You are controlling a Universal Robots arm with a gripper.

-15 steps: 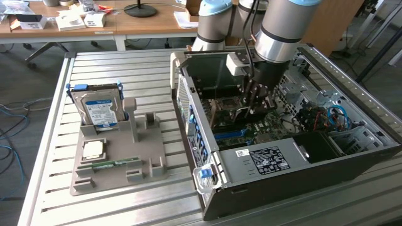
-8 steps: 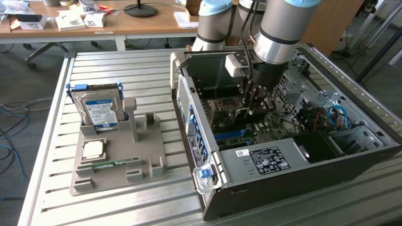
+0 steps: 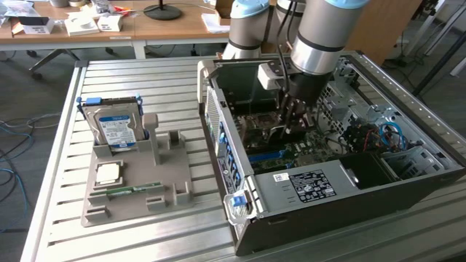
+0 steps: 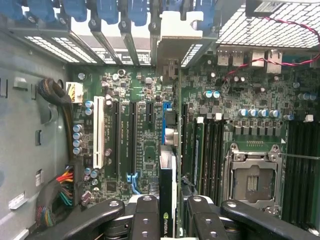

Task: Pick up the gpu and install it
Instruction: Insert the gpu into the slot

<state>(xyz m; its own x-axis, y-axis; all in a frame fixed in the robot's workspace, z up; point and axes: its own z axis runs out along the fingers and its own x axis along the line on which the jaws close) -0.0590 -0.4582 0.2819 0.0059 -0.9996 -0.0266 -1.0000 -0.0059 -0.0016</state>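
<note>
In the wrist view the gpu (image 4: 168, 185) stands edge-on between my two black fingers (image 4: 147, 216), a thin card with a green logo on its near edge. My gripper (image 4: 172, 220) is shut on it. The card hangs over the green motherboard (image 4: 145, 150), lined up beside the long black expansion slots (image 4: 131, 142) and reaching toward the rear bracket openings (image 4: 170, 60). In the exterior view my gripper (image 3: 291, 124) is down inside the open computer case (image 3: 240, 164), just above the motherboard, and the arm hides most of the card.
A grey holder (image 3: 127, 204) on the slatted table carries a silver hard drive with a blue label (image 3: 115, 130), a square chip (image 3: 108, 173) and a green memory stick (image 3: 135, 189). The case holds an open processor socket (image 4: 252, 182), cable bundles (image 4: 55, 200) and a white slot (image 4: 99, 132).
</note>
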